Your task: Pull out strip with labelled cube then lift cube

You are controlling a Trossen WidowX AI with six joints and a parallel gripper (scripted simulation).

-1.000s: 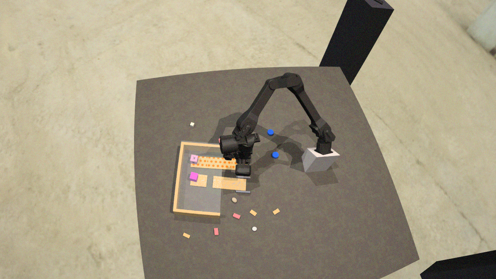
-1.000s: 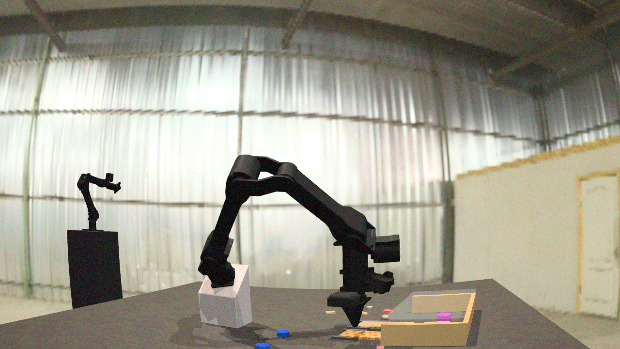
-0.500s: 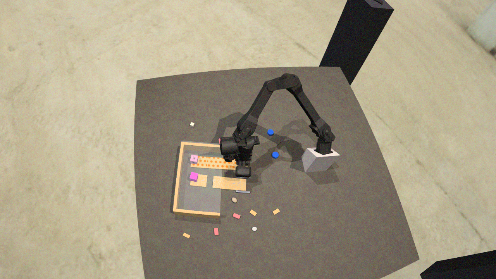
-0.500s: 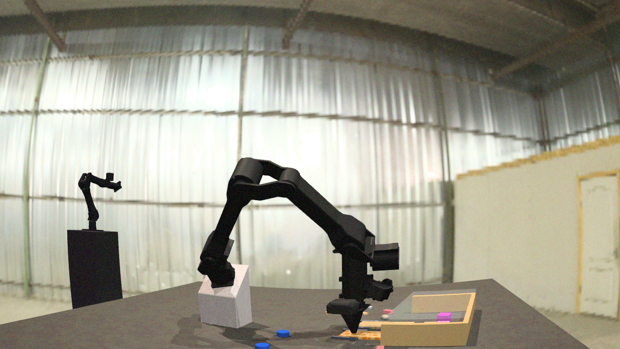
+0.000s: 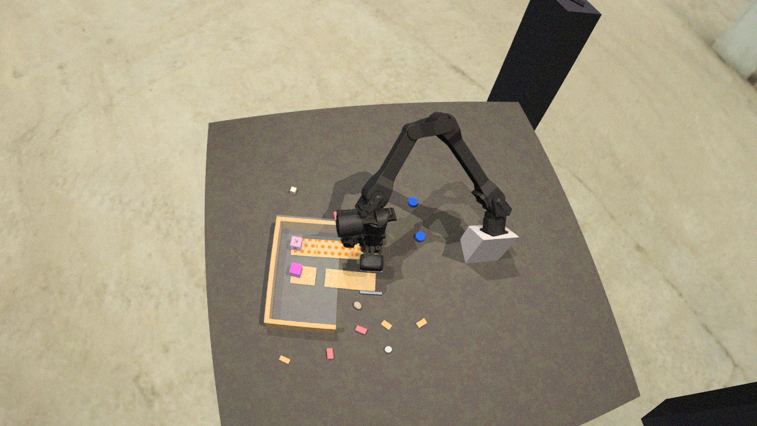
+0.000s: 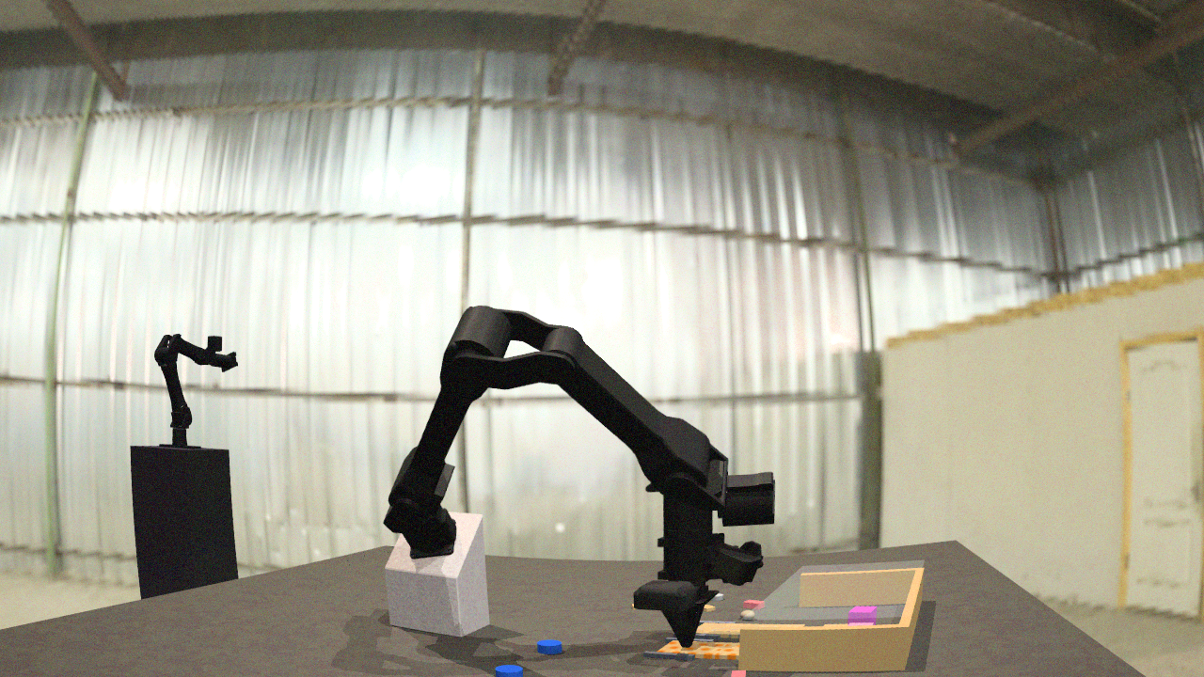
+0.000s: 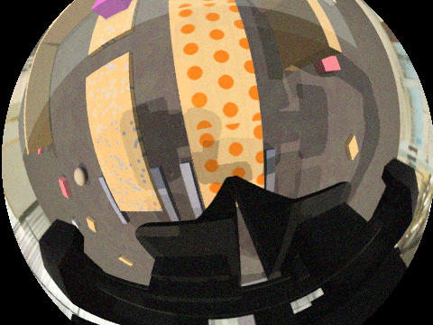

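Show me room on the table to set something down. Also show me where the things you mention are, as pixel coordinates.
In the top view, room shows between the white cube (image 5: pixel 293 190) (image 7: pixel 331 1) and the table's (image 5: pixel 476 339) (image 6: pixel 294 614) (image 7: pixel 113 244) top-left corner, and between the lower blue disc (image 5: pixel 420 236) (image 6: pixel 549 646) and the rightmost orange chip (image 5: pixel 421 323) (image 6: pixel 636 605) (image 7: pixel 125 261). Crowded: the dotted strip's (image 5: pixel 320 248) (image 6: pixel 715 652) (image 7: pixel 221 90) outer end, by the tool (image 5: pixel 370 263) (image 6: pixel 688 643) (image 7: pixel 231 181).

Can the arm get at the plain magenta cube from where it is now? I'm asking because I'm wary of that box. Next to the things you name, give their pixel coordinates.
Probably not directly: the magenta cube (image 5: pixel 295 270) (image 6: pixel 862 615) (image 7: pixel 111 6) looks to be under a clear cover.

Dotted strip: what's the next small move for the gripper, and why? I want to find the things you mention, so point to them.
I'd ease the gripper (image 5: pixel 370 253) (image 6: pixel 688 643) (image 7: pixel 231 181) down slightly to press on the dotted strip (image 5: pixel 323 248) (image 6: pixel 715 650) (image 7: pixel 218 81). Its shut tips are over or on the near end, though contact is unclear. This strip looks unbroken and bears the labelled cube (image 5: pixel 295 242); the other has a gap.
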